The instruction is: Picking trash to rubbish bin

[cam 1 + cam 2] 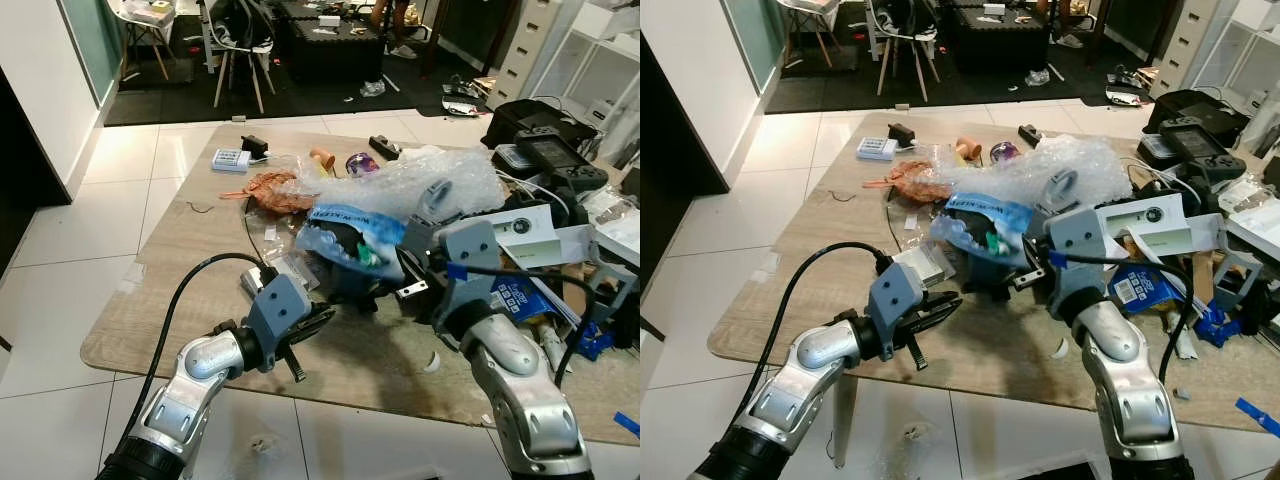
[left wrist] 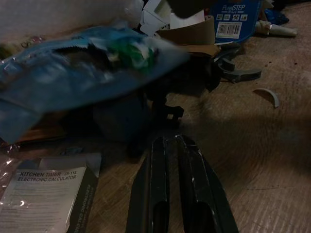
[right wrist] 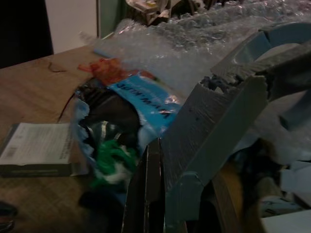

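Nearest you is the left gripper [image 1: 318, 318], hanging low at the near edge of the pale wood-grain table [image 1: 180, 240] with its two black fingers pressed together on nothing. Beyond it, the right gripper [image 1: 392, 282] reaches into the clutter toward the right end of the table; its wrist view looks along fingers that stand apart, with a ring-ended grey plastic part held between them.

The trash you want, a crumpled blue plastic bag with green stuffing spilling out [image 1: 350, 235], sits near the middle of the table, propped above the surface on something dark. A sheet of clear bubble wrap [image 1: 430, 180] lies just behind it and an orange tangle of netting [image 1: 275, 190] toward the far left corner. No rubbish bin can be made out.

What could go wrong: if you pull the bag away, the bubble wrap touching it may drag along and sweep the white paper box [image 1: 530, 230] or the small boxed kitchen timer [image 2: 46, 187] off the near edge. The bag is thin and loose, so a pinch on one corner could tear it or spill the green filling.

Both wrist views are dark, and the thing under the bag is hidden in shadow
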Motion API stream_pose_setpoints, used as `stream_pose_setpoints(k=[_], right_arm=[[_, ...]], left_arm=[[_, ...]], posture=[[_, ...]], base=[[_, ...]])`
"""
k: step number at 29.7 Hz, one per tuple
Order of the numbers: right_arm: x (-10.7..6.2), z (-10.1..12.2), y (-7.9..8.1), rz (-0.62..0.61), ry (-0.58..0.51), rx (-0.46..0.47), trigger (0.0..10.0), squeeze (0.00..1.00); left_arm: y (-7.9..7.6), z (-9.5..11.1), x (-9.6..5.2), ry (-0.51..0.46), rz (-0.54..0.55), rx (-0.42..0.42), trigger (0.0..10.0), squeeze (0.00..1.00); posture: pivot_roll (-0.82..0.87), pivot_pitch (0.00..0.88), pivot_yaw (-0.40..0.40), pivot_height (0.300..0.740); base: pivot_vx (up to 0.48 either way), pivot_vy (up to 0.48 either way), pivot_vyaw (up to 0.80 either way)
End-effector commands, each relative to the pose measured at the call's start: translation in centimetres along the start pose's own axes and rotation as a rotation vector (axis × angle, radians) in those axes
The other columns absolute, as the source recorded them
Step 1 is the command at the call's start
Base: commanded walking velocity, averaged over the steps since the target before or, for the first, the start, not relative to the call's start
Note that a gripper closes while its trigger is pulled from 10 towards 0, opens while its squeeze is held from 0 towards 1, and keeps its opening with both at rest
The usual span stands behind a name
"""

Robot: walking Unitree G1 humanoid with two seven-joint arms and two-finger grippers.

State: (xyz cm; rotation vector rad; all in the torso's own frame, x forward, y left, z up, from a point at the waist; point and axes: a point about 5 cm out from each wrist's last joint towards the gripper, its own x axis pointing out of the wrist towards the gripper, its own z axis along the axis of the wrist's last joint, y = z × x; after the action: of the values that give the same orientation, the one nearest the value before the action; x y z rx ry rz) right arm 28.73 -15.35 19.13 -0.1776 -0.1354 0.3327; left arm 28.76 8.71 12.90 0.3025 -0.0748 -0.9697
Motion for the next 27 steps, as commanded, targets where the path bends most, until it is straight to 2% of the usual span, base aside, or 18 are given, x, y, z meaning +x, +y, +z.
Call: stream_pose_setpoints(k=[1,4,5,6,7,11,12,13,16,19,23,24,25,27], right_arm=[[0.0,-0.9,0.6,0.026,0.051,-0.027,0.0,0.00],[0.5,0.3,1.2,0.016,-0.023,0.054,0.0,0.00],[0.5,0.3,1.2,0.016,-0.023,0.054,0.0,0.00],[1.0,2.3,0.8,-0.033,-0.125,0.037,0.0,0.00],[1.2,3.2,0.7,-0.031,-0.164,0.050,0.0,0.00],[1.5,4.4,1.0,0.005,-0.204,0.099,0.0,0.00],[1.7,5.3,1.8,0.097,-0.219,0.104,0.0,0.00],[1.7,5.8,1.9,0.106,-0.238,0.107,0.0,0.00],[1.7,6.4,2.0,0.093,-0.270,0.123,0.0,0.00],[1.9,8.3,1.6,0.045,-0.374,0.144,0.0,0.00],[2.2,8.1,0.6,-0.017,-0.360,0.151,0.0,0.00],[2.3,7.3,0.2,-0.046,-0.320,0.133,4.1,0.00],[2.3,6.2,-0.3,-0.084,-0.257,0.109,10.0,0.00],[2.3,4.7,-1.0,-0.131,-0.184,0.087,10.0,0.00]], left_arm=[[-0.4,-0.3,0.0,0.015,-0.013,0.007,10.0,0.00],[-0.3,-0.2,0.0,0.004,0.007,0.007,10.0,0.00],[-0.3,-0.2,0.0,0.004,0.007,0.007,10.0,0.00],[-0.2,-0.2,-0.1,0.001,0.015,0.010,10.0,0.00],[-0.1,-0.2,-0.1,-0.001,0.018,0.012,10.0,0.00],[0.0,-0.1,-0.1,-0.004,0.022,0.014,10.0,0.00],[0.1,0.0,0.0,-0.006,0.018,0.016,10.0,0.00],[0.1,0.0,0.1,-0.008,0.017,0.017,10.0,0.00],[0.0,0.1,0.1,-0.011,0.016,0.018,10.0,0.00],[0.1,0.2,0.2,-0.016,0.029,0.024,10.0,0.00],[0.3,0.3,0.1,-0.025,0.056,0.030,10.0,0.00],[0.7,0.2,0.2,-0.020,0.099,0.031,10.0,0.00],[1.5,0.0,0.2,-0.005,0.185,0.015,10.0,0.00],[2.7,-0.3,0.1,0.002,0.322,-0.023,10.0,0.00]], posture=[[-0.13,0.075,-0.028,0.740],[-0.13,0.069,-0.027,0.740],[-0.13,0.069,-0.027,0.740],[-0.12,0.066,-0.026,0.740],[-0.13,0.066,-0.024,0.740],[-0.13,0.062,-0.022,0.740],[-0.13,0.061,-0.022,0.740],[-0.13,0.061,-0.021,0.740],[-0.13,0.060,-0.022,0.740],[-0.13,0.057,-0.021,0.740],[-0.13,0.056,-0.019,0.740],[-0.13,0.057,-0.018,0.740],[-0.13,0.058,-0.017,0.740],[-0.13,0.059,-0.016,0.740]], base=[[0.000,0.000,0.00],[0.000,0.000,0.00],[0.000,0.000,0.00],[0.000,0.000,0.00],[0.000,0.000,0.00],[0.000,0.000,0.00],[0.000,0.000,0.00],[0.000,0.000,0.00],[0.000,0.000,0.00],[0.000,0.000,0.00],[0.000,0.000,0.00],[0.000,0.000,0.00],[0.000,0.000,0.00],[0.000,0.000,0.00]])
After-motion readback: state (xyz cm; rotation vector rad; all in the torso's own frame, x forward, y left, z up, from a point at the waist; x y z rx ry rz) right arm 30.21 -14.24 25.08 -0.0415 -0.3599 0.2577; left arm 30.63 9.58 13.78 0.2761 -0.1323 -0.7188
